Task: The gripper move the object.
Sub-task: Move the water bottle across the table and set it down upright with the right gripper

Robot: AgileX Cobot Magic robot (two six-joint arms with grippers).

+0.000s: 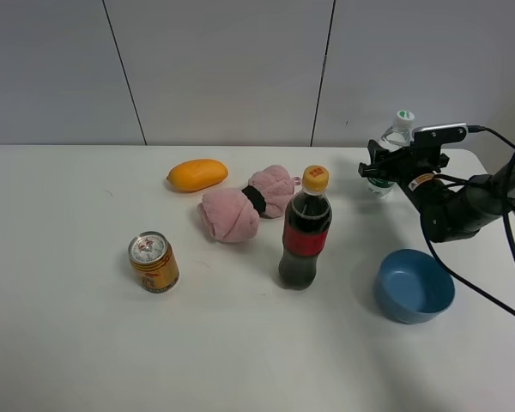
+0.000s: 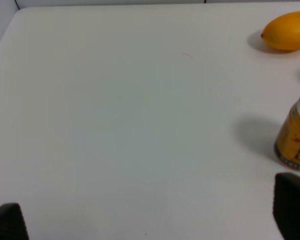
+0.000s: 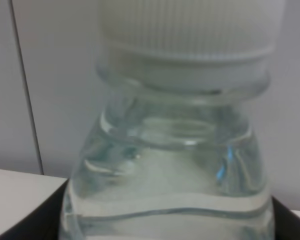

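Closest to us is a blue bowl [image 1: 395, 305], set toward the front of the bench [image 1: 60, 343] and near its right edge; we see nothing inside it.

The bench itself is white and fills most of the high view. Over its far right corner reaches the black right arm [image 1: 463, 206], cables trailing off past the right edge. A pink rolled towel [image 1: 236, 210] with a black band around its waist lies around the middle, a little toward the far edge. Just in front of it a dark cola bottle [image 1: 305, 236] with a yellow cap stands upright. A yellow-orange mango [image 1: 196, 174] lies on its side near the far edge, left of the towel. A gold can [image 1: 154, 263] stands upright left of centre, well apart from the mango.

The water bottle [image 1: 397, 133], clear with a white cap, stands upright by the far right corner. The right gripper [image 1: 384, 170] has its jaws clamped against the bottle's two sides below the shoulder; whether its base touches the bench we cannot tell.

The left gripper [image 2: 150, 217] has its jaws wide apart over bare bench, with the can well beyond the fingers.
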